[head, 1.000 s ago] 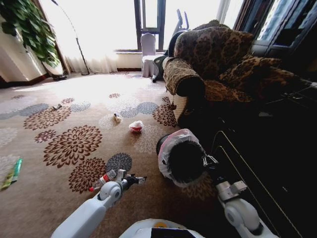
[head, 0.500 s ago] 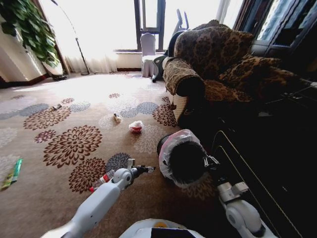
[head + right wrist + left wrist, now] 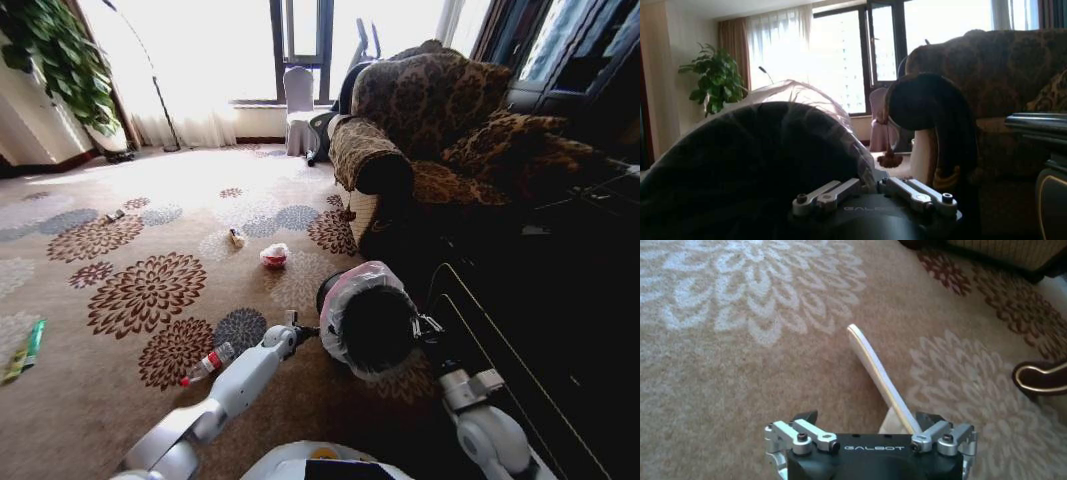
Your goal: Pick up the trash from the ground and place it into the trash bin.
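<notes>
The trash bin (image 3: 362,318), black with a pale plastic bag over its rim, is tilted with its mouth toward me. My right gripper (image 3: 421,325) is shut on its rim (image 3: 863,165). My left arm reaches across the carpet, and my left gripper (image 3: 298,329) is just beside the bin's mouth. It is open, with a white paper (image 3: 875,371), a flat strip that sticks out ahead of the left gripper (image 3: 870,436). On the carpet lie a clear bottle with a red cap (image 3: 207,362), a green wrapper (image 3: 28,346), a white-red wad (image 3: 274,256) and a yellowish scrap (image 3: 237,237).
A patterned sofa (image 3: 430,120) stands behind the bin, with a dark cabinet (image 3: 560,300) to the right. A covered chair (image 3: 298,110), a floor lamp (image 3: 155,90) and a plant (image 3: 60,55) stand by the window. Open carpet lies to the left.
My left arm has stretched forward and to the right, bringing the open left gripper from near the bottle to the bin's mouth. The right gripper and bin have stayed put.
</notes>
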Controlling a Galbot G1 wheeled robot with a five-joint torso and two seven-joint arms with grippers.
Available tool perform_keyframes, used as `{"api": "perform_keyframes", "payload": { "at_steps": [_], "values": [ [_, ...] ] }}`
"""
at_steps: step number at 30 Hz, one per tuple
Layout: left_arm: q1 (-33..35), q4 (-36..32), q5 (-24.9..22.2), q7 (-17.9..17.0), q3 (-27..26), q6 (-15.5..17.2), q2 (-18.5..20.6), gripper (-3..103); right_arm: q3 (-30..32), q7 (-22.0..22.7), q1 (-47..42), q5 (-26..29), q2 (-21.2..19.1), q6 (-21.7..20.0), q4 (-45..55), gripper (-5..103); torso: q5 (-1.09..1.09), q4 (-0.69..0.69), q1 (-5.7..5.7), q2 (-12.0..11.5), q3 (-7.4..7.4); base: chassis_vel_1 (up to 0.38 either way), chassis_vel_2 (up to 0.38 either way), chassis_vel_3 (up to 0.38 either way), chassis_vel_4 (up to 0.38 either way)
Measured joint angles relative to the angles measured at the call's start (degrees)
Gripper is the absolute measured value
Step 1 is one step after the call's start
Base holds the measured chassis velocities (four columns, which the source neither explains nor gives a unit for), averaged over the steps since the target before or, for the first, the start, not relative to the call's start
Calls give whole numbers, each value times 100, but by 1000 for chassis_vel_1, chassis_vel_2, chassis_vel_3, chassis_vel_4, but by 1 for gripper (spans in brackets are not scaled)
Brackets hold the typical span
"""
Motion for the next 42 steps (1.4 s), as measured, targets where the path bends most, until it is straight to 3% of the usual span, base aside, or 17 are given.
{"api": "perform_keyframes", "payload": {
  "at_steps": [6,14,19,28,29,31,32,34,36,38,42],
  "values": [
    [-246,450,13,155,157,-104,-150,93,59,0,-54,2,-40,-1,-26,0,0,0,0,0,0,0,0,0,0],
    [-467,907,153,308,362,-180,-551,98,91,0,-68,14,-69,-6,-43,0,0,0,0,0,-1,0,0,0,0],
    [-711,1787,360,527,63,-521,-1139,100,101,0,-129,14,-58,-6,-35,0,-1,-1,0,0,-1,0,0,0,0],
    [-896,2781,924,793,-493,-725,-1472,84,144,0,-170,33,-50,2,-10,0,-1,0,-1,1,-1,0,0,0,0],
    [-903,2883,1020,822,-610,-742,-1481,76,142,0,-165,38,-44,3,-6,0,-1,0,-1,1,-1,0,0,0,0],
    [-892,2883,1045,823,-623,-745,-1478,76,142,0,-164,42,-42,5,-1,0,-2,-1,-1,1,-1,0,0,0,0],
    [-845,2823,1064,824,-628,-753,-1436,67,142,0,-162,49,-41,13,5,0,-3,-2,-1,2,-1,0,0,0,0],
    [-812,2762,1064,825,-626,-751,-1396,67,142,0,-164,53,-41,15,5,0,-3,-2,-1,1,-2,0,0,0,0],
    [-759,2630,1064,824,-610,-743,-1307,55,142,0,-174,56,-35,16,17,0,-3,-1,-1,1,-1,0,0,0,0],
    [-743,2579,1064,830,-595,-745,-1268,55,142,0,-181,55,-27,18,28,0,-3,-1,-1,1,-1,0,0,0,0],
    [-634,2235,1038,874,-515,-764,-1060,43,145,0,-229,51,-5,25,60,0,0,1,-1,1,-1,0,0,0,0]
  ]
}}
